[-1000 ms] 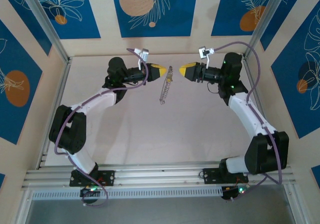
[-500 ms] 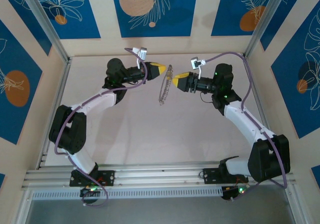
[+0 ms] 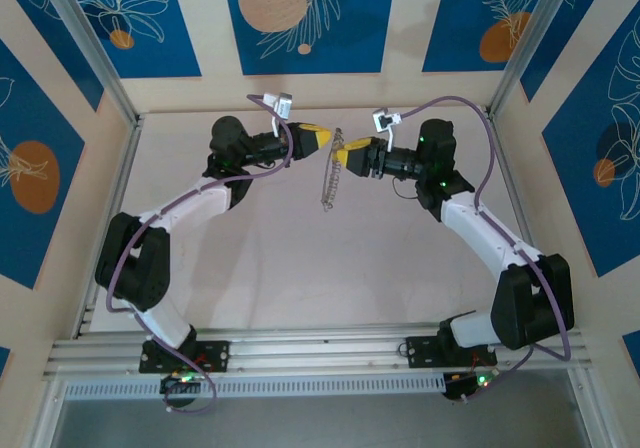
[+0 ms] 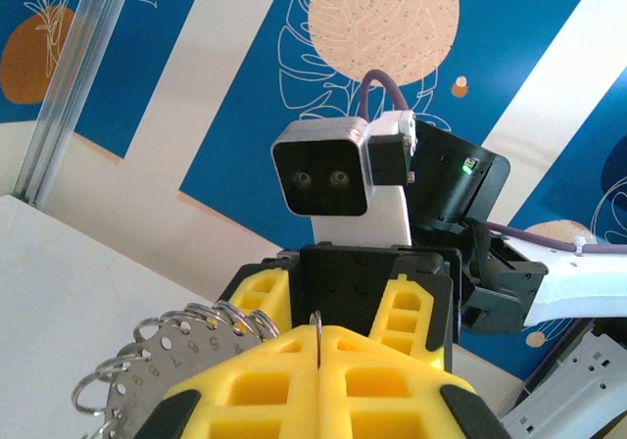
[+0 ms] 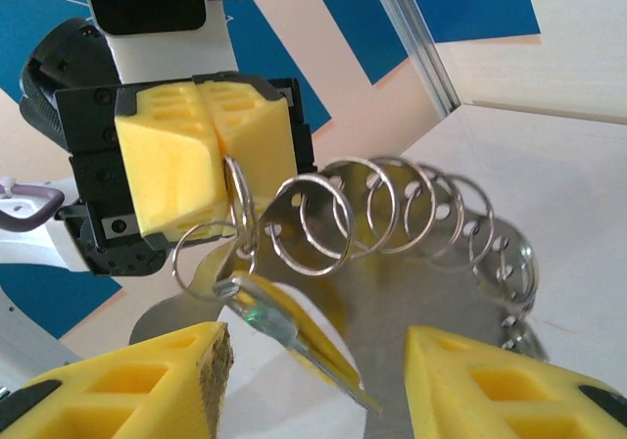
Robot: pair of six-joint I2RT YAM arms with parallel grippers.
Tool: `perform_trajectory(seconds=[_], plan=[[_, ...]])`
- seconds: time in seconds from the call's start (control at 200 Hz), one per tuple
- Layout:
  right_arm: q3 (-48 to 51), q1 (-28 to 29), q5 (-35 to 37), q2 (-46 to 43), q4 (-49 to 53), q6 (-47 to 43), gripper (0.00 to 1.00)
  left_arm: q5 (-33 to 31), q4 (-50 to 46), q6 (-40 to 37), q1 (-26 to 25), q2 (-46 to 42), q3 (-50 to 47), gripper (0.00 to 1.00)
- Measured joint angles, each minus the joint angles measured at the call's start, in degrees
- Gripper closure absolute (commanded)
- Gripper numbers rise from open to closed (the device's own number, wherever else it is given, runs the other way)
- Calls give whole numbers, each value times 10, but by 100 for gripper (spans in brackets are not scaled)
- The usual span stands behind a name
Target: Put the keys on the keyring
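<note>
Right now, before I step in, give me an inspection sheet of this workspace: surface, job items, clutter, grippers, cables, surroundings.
Surface: pale table, no marks seen.
Job's things: keyring hangs from the left gripper; a key seems to hang from one of its small rings.
Clutter: nothing seen.
Grippers: left gripper shut on the keyring; right gripper open, close to the keyring, key inside its gap, untouched.
Cables: purple cable loops along each arm, away from the keyring.
Surroundings: blue leaf-patterned wall panels, aluminium frame posts.
</note>
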State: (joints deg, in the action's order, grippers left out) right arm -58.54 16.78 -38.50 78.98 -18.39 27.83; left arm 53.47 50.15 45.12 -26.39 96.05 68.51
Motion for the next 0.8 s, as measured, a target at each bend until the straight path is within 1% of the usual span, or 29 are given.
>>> perform_trajectory(seconds=[0.125, 0.205, 0.265, 0.375, 0.51, 0.795], plan=[[-7, 3, 1, 4, 0, -3, 49, 0, 0, 0, 0, 0, 0, 100], [-9, 8, -1, 4, 0, -7, 53, 0, 0, 0, 0, 0, 0, 100], [-10, 12, -6, 4, 2, -14, 61, 0, 0, 0, 0, 0, 0, 100], [-11, 19, -15, 4, 7, -19, 83, 0, 0, 0, 0, 0, 0, 100], [-11, 23, -25, 4, 14, -24, 100, 0, 0, 0, 0, 0, 0, 100], [-11, 24, -31, 4, 18, -26, 100, 0, 0, 0, 0, 0, 0, 100]])
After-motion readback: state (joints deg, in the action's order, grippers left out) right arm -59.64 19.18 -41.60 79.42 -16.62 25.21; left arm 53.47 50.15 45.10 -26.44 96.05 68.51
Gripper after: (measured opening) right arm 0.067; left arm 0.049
